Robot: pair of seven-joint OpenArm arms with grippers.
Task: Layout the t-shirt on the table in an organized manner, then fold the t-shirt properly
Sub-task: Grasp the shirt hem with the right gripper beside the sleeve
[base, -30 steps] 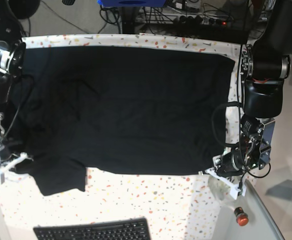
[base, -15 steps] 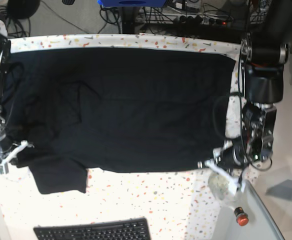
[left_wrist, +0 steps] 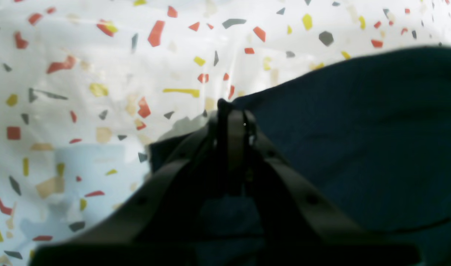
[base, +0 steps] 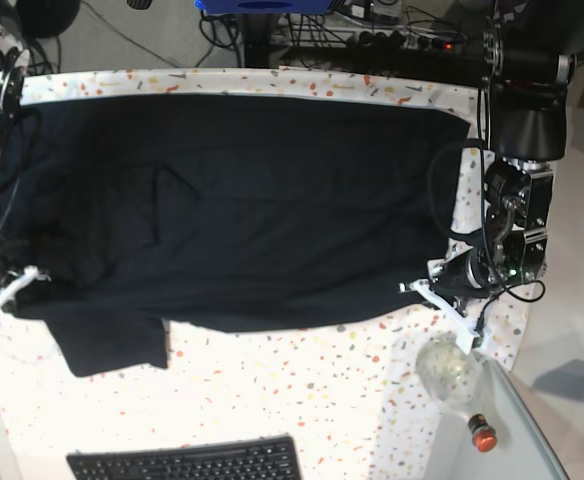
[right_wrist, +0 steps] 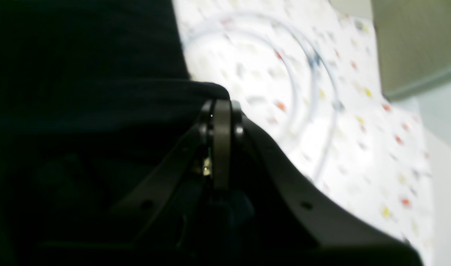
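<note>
arms blk (base: 525, 110) | white claw brackets (base: 442, 300) | blk looped cables (base: 442, 200)

The bench (base: 302, 400) wears a white cloth flecked red, yellow and grey. A black t-shirt (base: 242, 210) lies spread across its far half, one sleeve (base: 112, 345) reaching toward the near side. A black keyboard (base: 187, 462) sits at the near edge.

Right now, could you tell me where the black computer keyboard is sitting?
In the base view, the black computer keyboard lies at the bottom edge, left of centre, on the speckled white table, below the black t-shirt's hanging sleeve and apart from it.
</note>
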